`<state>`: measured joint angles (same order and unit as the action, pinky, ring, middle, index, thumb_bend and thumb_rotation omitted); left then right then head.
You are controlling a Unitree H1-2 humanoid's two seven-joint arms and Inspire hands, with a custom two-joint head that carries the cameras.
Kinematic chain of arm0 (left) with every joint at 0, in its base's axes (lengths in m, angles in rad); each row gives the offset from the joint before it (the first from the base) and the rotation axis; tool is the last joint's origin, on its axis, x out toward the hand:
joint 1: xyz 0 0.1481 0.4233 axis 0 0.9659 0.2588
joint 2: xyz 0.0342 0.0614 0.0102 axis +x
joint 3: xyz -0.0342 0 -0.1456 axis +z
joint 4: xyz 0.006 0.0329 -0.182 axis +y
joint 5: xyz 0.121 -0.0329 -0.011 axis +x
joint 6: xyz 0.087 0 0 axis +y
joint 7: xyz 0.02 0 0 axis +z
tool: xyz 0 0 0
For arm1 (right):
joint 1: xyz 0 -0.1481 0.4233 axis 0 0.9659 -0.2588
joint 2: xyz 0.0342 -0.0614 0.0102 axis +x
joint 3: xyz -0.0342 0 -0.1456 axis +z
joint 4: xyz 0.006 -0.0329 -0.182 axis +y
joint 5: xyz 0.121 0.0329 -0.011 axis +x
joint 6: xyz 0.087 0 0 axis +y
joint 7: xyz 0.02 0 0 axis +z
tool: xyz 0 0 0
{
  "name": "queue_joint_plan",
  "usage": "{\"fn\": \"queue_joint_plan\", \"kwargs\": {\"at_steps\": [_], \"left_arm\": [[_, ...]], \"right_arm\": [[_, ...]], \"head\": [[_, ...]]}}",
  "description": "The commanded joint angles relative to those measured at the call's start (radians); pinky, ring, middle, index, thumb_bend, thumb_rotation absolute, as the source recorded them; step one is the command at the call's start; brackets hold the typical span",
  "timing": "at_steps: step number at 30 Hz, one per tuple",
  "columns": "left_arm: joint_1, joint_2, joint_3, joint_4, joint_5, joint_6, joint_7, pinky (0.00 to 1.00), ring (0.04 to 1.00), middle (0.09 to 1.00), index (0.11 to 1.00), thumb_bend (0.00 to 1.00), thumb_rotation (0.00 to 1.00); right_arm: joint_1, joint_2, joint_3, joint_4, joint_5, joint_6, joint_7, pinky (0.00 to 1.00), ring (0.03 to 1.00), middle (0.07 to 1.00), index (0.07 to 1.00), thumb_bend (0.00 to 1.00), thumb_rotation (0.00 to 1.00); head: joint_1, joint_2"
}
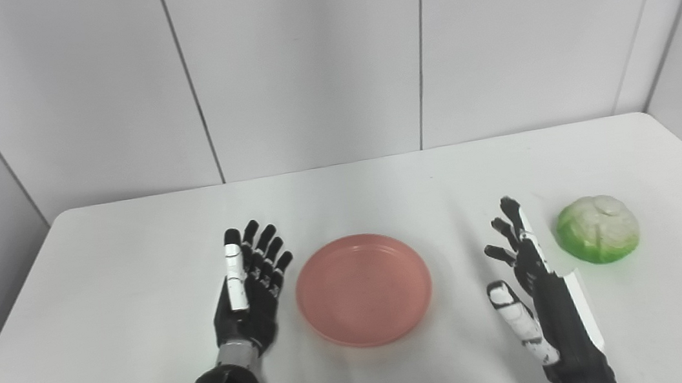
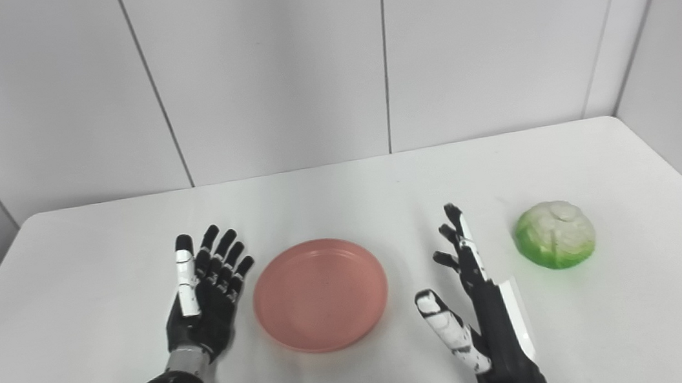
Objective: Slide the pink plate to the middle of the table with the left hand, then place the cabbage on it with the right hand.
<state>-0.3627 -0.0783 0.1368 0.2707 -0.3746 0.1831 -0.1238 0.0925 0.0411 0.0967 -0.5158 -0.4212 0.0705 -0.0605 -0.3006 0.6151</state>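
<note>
**Plate at mid-table, cabbage not yet placed**

The pink plate is seen flat on the white table, approx. at the middle of the tabletop, w/ nothing on it. Its rim is slightly raised and the inside looks bare.

The left hand is held just beside the plate's left edge, palm turned toward the plate, fingers extended and spread apart. Nothing is gripped. Whether the fingertips touch the rim can't be told; a narrow strip of table appears to be visible between hand and plate. The hand is seen low over the table; contact w/ the surface can't be confirmed.

The right hand is held to the right of the plate, between plate and cabbage, edge-on to the camera, fingers stretched out and parted, thumb set away from the rest. Nothing is held. It is clear of both plate and cabbage.

The cabbage is seen on the table near the right side, well apart from the plate and near the right hand's fingertips but not touched. It rests cut/pale face up, green round the lower edge.

Behind the table, a grey panelled wall is seen, w/ vertical seams
</note>
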Motion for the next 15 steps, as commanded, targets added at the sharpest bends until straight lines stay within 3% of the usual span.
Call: {"fn": "queue_joint_plan", "kwargs": {"at_steps": [1,3,5,6,9,11,13,15], "left_arm": [[-0.005,0.004,-0.003,0.033,0.003,0.017,0.003,0.94,0.972,0.95,0.966,0.85,0.86],[-0.008,0.005,-0.005,0.041,0.004,0.011,-0.003,0.93,0.972,0.952,0.968,0.85,0.85],[-0.013,0.004,-0.005,0.053,0.001,0.005,-0.011,0.94,0.972,0.95,0.974,0.85,0.85],[-0.015,0.003,-0.005,0.057,-0.001,0.005,-0.014,0.94,0.972,0.95,0.974,0.85,0.85],[-0.018,0.004,-0.007,0.07,-0.002,0.002,-0.024,0.93,0.971,0.945,0.975,0.86,0.83],[-0.018,0.005,-0.008,0.074,-0.002,-0.003,-0.03,0.93,0.971,0.943,0.982,0.86,0.83],[-0.017,0.005,-0.007,0.076,-0.003,-0.005,-0.032,0.97,0.984,0.95,0.989,0.85,0.84],[-0.016,0.005,-0.007,0.075,-0.002,-0.005,-0.031,0.97,0.986,0.95,0.989,0.85,0.84]], "right_arm": [[-0.071,-0.02,-0.011,-0.105,-0.106,0.121,0.065,0.79,0.936,1.0,0.997,0.83,0.97],[-0.127,-0.049,-0.023,-0.161,-0.18,0.224,0.138,0.79,0.94,1.0,0.994,0.85,0.81],[-0.193,-0.127,-0.03,-0.189,-0.304,0.288,0.24,0.79,0.96,1.0,0.998,0.84,0.61],[-0.222,-0.168,-0.033,-0.195,-0.364,0.306,0.291,0.79,0.963,1.0,0.999,0.84,0.6],[-0.302,-0.276,-0.05,-0.198,-0.458,0.354,0.429,0.79,0.994,1.0,0.992,0.87,0.43],[-0.348,-0.336,-0.064,-0.189,-0.497,0.383,0.524,0.74,0.986,1.0,0.993,0.88,0.39],[-0.395,-0.4,-0.079,-0.169,-0.542,0.396,0.642,0.66,0.939,0.989,0.993,0.97,0.42],[-0.44,-0.45,-0.092,-0.147,-0.587,0.399,0.769,0.66,0.936,0.991,0.994,0.99,0.43]], "head": [[-0.015,-0.005],[-0.021,-0.006],[-0.028,-0.009],[-0.03,-0.008],[-0.031,-0.009],[-0.028,-0.01],[-0.024,-0.01],[-0.023,-0.01]]}}
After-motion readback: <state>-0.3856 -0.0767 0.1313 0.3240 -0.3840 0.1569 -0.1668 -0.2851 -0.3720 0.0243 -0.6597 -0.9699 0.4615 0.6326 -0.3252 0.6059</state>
